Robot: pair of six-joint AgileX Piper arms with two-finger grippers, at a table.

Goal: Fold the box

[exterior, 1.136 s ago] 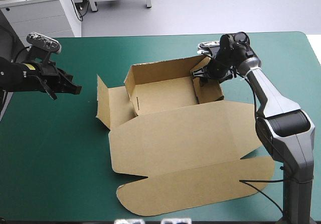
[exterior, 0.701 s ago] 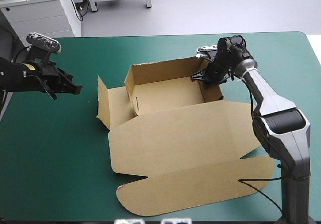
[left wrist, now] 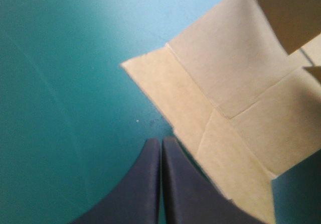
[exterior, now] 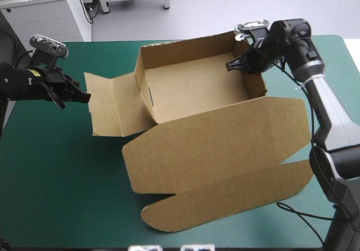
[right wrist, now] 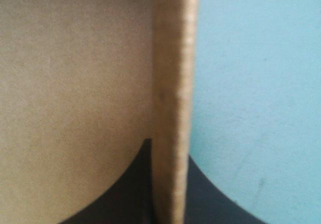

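Box (exterior: 214,144) of brown board is held up off the teal-green cover (exterior: 50,172) as an open tray: three walls are raised, the wide lid with its rounded tuck flap is spread toward the near edge, and a creased side flap (exterior: 112,107) is laid out leftward. Its right wall is pinched by the right gripper (exterior: 243,65). The left gripper (exterior: 84,98) is held closed and empty just beside that flap, perhaps touching it.
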